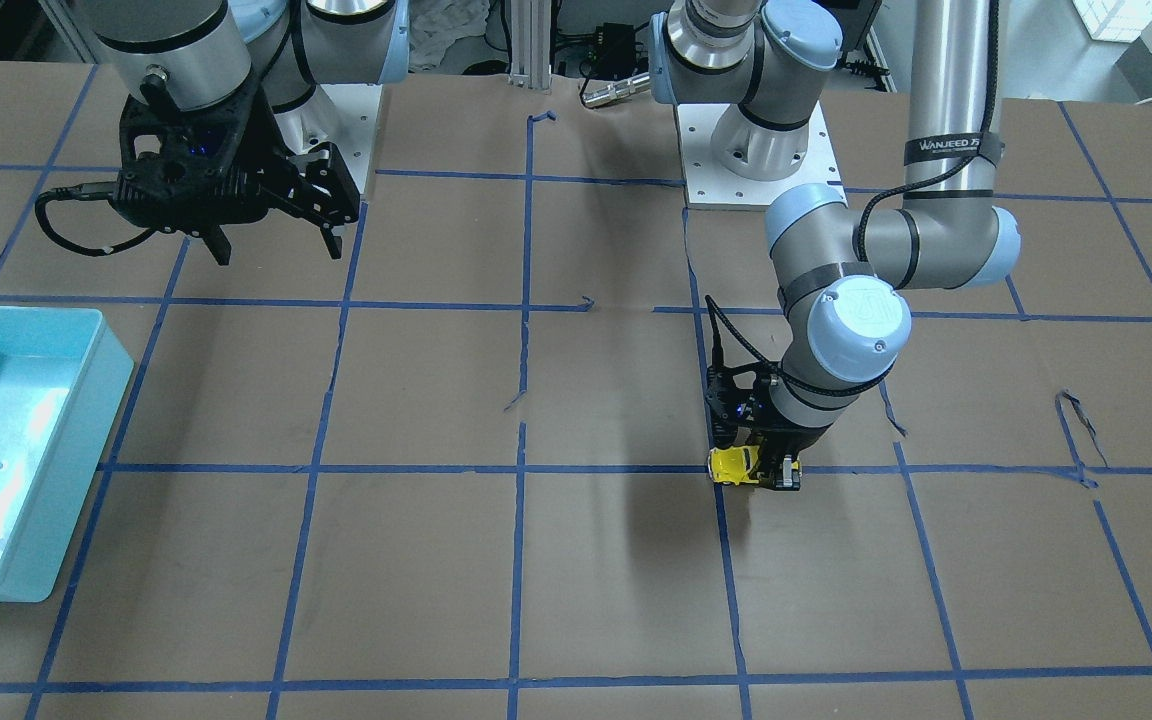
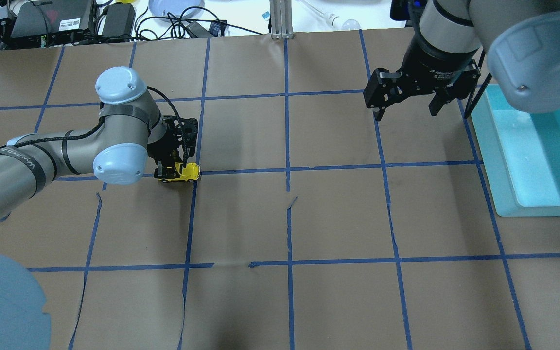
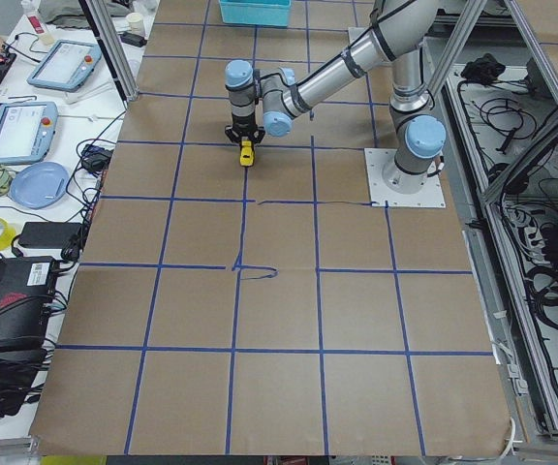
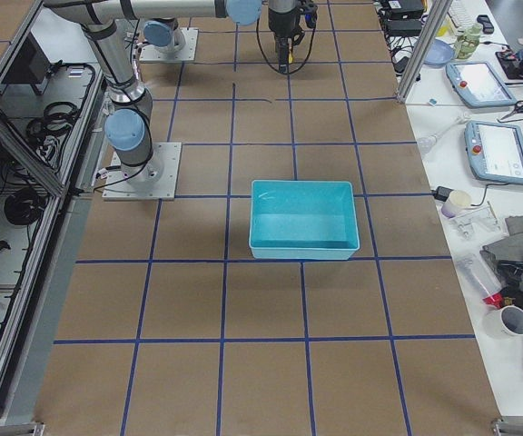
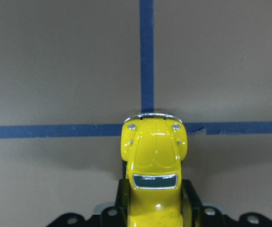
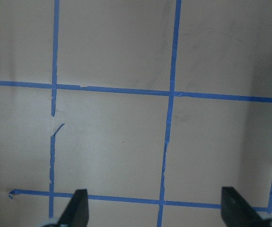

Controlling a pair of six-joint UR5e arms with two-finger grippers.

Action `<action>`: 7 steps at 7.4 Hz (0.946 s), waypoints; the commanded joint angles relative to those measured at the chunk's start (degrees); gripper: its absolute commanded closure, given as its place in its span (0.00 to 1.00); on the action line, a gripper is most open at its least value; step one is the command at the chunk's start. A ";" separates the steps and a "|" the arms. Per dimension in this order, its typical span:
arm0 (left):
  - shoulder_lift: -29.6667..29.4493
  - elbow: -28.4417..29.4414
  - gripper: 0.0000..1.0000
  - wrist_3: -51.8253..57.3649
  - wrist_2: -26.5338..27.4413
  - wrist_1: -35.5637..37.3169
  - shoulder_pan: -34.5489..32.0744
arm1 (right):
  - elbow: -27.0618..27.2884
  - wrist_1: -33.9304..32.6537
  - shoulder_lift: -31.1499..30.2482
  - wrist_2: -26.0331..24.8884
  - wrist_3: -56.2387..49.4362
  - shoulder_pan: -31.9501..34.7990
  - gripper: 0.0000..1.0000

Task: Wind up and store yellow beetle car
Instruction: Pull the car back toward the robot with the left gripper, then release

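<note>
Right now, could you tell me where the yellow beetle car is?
In the overhead view's left half, the yellow beetle car sits where blue tape lines cross, between the fingers of the left gripper, far from the teal bin.

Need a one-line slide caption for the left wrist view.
Left tool clamped on the yellow beetle car, its nose at a blue tape crossing on the brown table.

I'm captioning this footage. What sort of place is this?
Probably a robotics lab workcell: two grey industrial arms bolted to a brown paper-covered table gridded with blue tape, touchscreen teach pendants alongside, and loose cable bundles. The left end effector grips a small yellow toy beetle car.
</note>
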 commanded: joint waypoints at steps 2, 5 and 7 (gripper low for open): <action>0.04 -0.45 0.81 3.29 -0.11 -0.05 4.90 | -0.04 0.00 -0.03 0.00 0.00 -0.03 0.00; 0.39 -1.67 0.81 10.14 -0.20 0.03 10.96 | -0.04 0.00 -0.03 0.00 0.00 -0.03 0.00; 0.57 -2.03 0.81 12.88 -0.11 0.82 13.87 | -0.04 0.00 -0.03 0.09 0.00 0.06 0.00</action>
